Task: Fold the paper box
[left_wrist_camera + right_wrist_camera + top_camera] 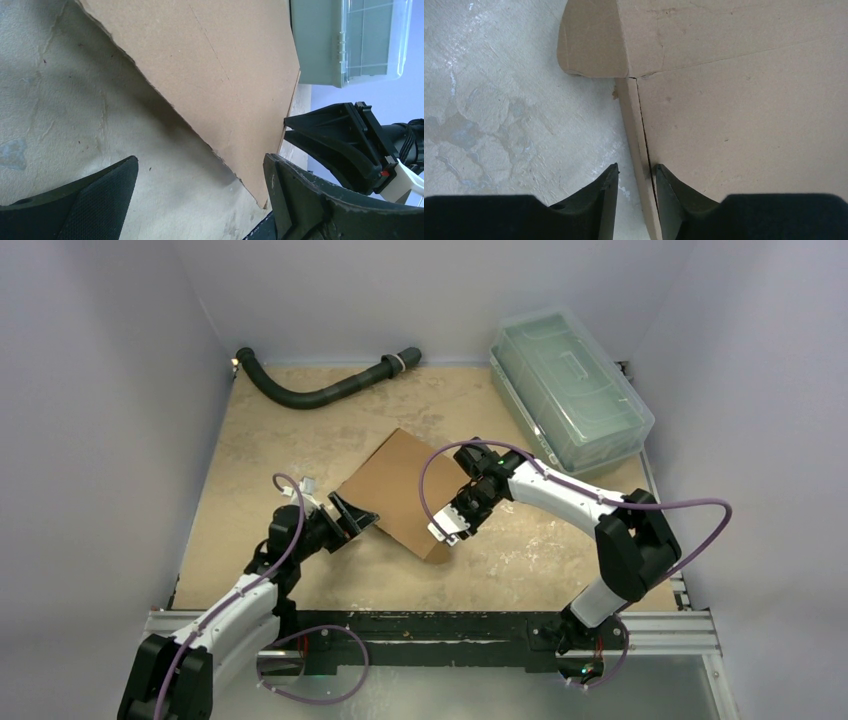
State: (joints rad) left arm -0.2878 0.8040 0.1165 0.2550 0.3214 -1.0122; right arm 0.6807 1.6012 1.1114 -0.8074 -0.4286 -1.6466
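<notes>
Paper box (395, 490) mid-table, far side cut off in wrist views; right gripper (636, 172) loosely parted astride its upright side wall (634, 120); left gripper (200, 160) spread wide, empty, beside a corner.

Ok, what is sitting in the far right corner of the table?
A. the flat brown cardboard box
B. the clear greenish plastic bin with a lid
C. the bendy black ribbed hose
B: the clear greenish plastic lidded bin fills the far right corner of the table, while the black ribbed hose lies along the far left edge and the brown cardboard box is in the middle.
</notes>
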